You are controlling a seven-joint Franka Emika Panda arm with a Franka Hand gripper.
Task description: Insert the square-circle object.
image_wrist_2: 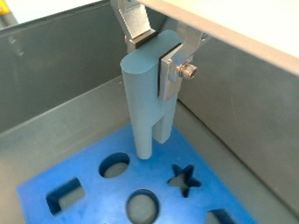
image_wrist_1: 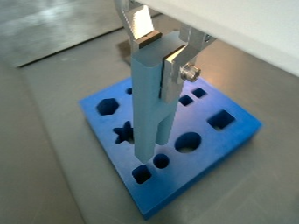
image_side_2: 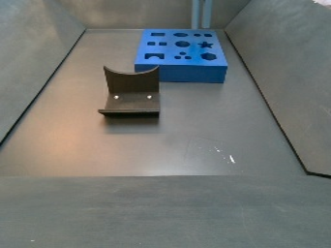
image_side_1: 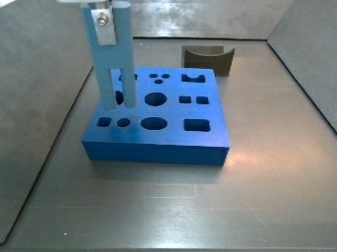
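I've got the gripper (image_wrist_1: pixel 162 54) clamped on the top of the long slender light-blue bar (image_wrist_1: pixel 149 105), held upright with its lower end at the flat dark-blue block with shaped holes (image_wrist_1: pixel 222 140). Risk: prongs off-hole, so it jams on pressing.

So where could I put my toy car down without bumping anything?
The widest bare floor is in front of the dark arched piece, away from the blue block. A narrower strip runs between those two. It is crowded over the block, where the end effector holds the light-blue bar upright, its lower end at the block's holes.
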